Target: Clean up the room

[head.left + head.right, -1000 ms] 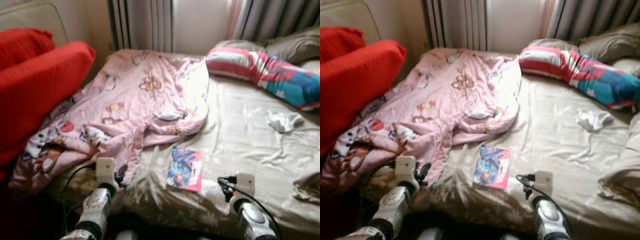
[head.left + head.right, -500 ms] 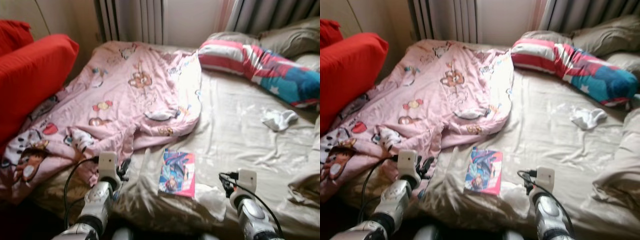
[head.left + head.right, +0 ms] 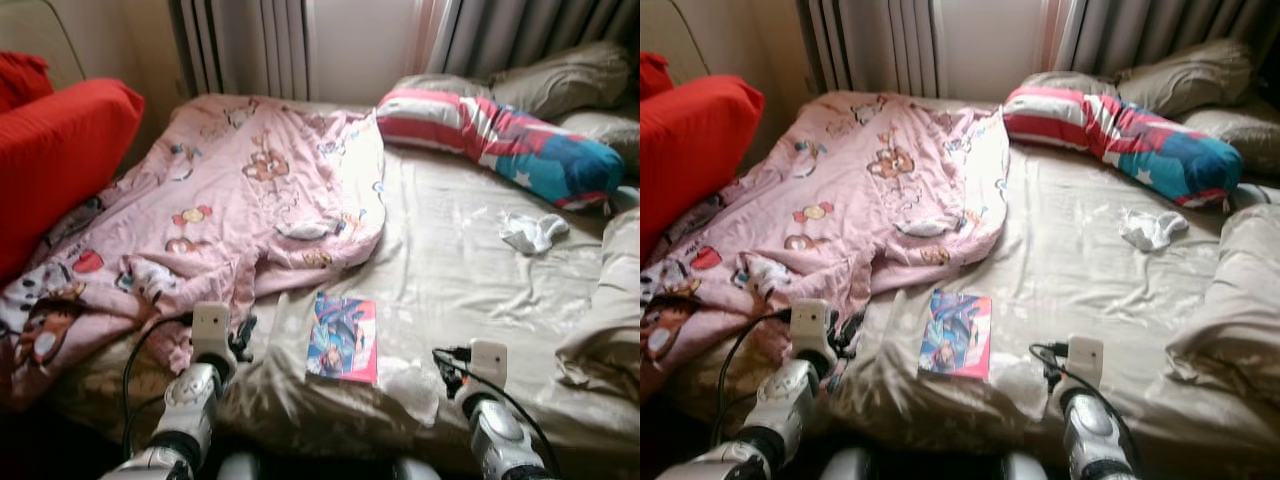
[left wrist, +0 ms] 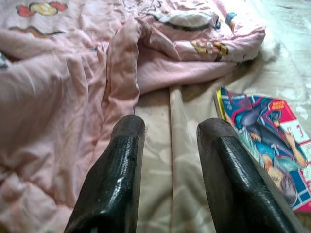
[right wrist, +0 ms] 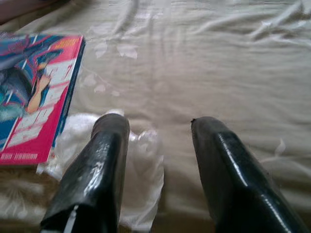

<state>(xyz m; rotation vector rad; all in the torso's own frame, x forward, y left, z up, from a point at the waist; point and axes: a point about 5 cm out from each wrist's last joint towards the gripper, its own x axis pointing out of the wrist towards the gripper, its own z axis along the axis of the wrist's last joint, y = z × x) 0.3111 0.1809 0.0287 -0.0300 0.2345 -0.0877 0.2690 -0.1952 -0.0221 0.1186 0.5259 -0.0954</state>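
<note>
Looked forward and down from the head over the bed, near its foot edge, both eye views sharing one scene. Peered low and close from the left wrist, along the left gripper toward the pink quilt and comic book. Peered likewise from the right wrist, along the right gripper, sharing that book.

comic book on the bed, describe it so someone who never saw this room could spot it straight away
On the beige bed, look at the near edge, just past the lower hem of the pink cartoon-print quilt. The comic book lies flat there, between the left gripper and right gripper, beside a clear plastic wrapper. It is the only flat, glossy thing with a pink and blue cover; the bedding around it is soft cloth.
</note>
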